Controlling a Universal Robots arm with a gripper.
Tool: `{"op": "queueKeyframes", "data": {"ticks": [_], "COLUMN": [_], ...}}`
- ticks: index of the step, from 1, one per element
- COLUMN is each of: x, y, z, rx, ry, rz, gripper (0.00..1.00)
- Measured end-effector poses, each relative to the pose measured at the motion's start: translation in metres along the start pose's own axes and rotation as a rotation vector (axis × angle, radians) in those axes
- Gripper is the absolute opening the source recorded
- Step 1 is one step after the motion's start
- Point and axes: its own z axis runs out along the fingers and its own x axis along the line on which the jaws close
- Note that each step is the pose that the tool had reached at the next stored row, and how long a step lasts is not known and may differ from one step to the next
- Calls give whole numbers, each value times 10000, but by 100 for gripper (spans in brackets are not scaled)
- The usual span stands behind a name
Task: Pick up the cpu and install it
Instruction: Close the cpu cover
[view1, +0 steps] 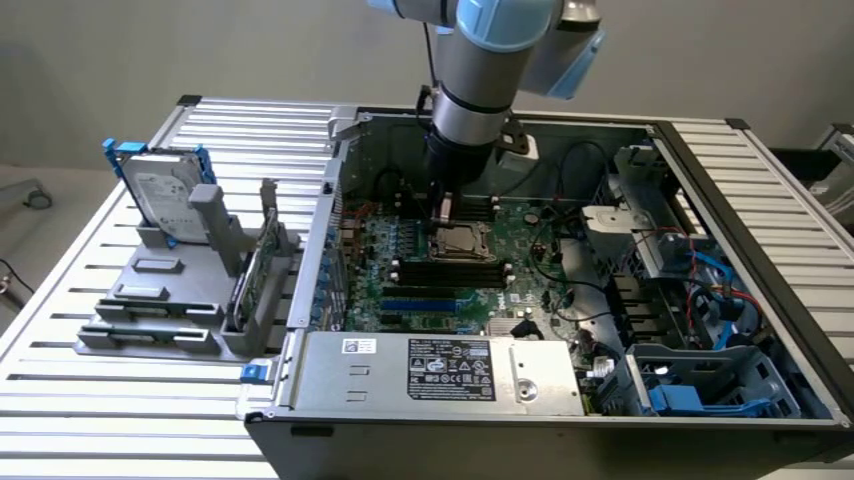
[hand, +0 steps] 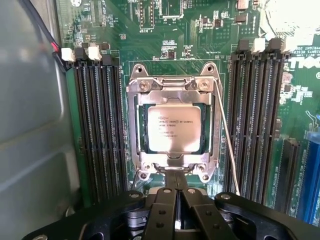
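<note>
cpu (hand: 174, 129) in socket frame (hand: 172, 86) | end effector (hand: 177, 176) pinched at frame edge

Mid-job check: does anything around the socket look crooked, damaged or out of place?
The cpu lies flat and square inside the socket frame, below the tool. Only the thin wire lever beside the frame runs slanted away from it, so it may be unlatched; no damage shows.

A plain pale grey wall (view1: 200, 50) stood behind a slatted aluminium worktop (view1: 120, 400); beige floor (view1: 54, 205) showed at the exterior view's left, under even light.
</note>
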Motion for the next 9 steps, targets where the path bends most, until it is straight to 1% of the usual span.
{"op": "queueKeyframes", "data": {"ticks": [5, 6, 9], "x": [-6, -8, -15], "y": [-67, -82, -121], "z": [-11, -15, -40], "rx": [51, 62, 106], "ry": [100, 129, 262], "rz": [35, 37, 30], "gripper": [11, 11, 11]}}
